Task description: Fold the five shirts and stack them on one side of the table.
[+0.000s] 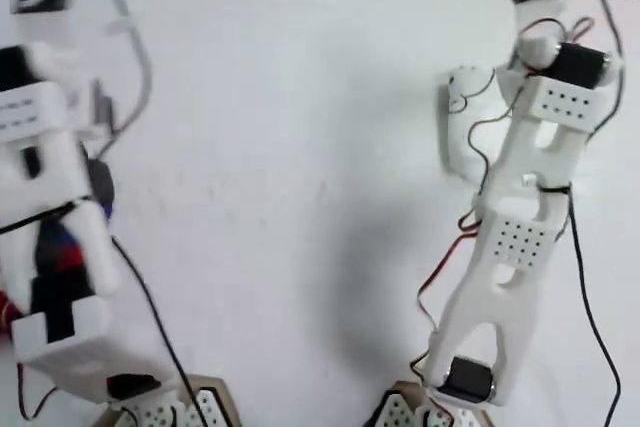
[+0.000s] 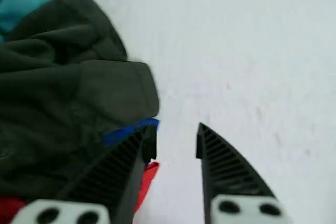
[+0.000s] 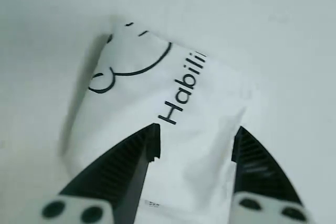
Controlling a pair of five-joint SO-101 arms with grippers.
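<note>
Spotting the left end effector [image 2: 175, 142] spread open and gripping nothing, low over the white tabletop [image 2: 252, 35]. One finger sits at the edge of a heap: dark grey shirt [image 2: 68, 103], blue shirt [image 2: 121, 136], red shirt [image 2: 148, 176], teal shirt [image 2: 18, 1]. We see the right end effector [image 3: 195, 142] open wide, straddling the folded white shirt [image 3: 157, 87], which carries black lettering and a line drawing.

one item carries print: the folded white shirt [image 3: 136, 108]. a single line of black lettering runs across its upper face. it starts with a capital and is cut off at a fold. next to the lettering stands a black line drawing of curved strokes. a short row of tiny dark marks sits near one edge of the shirt, too small to read.
</note>
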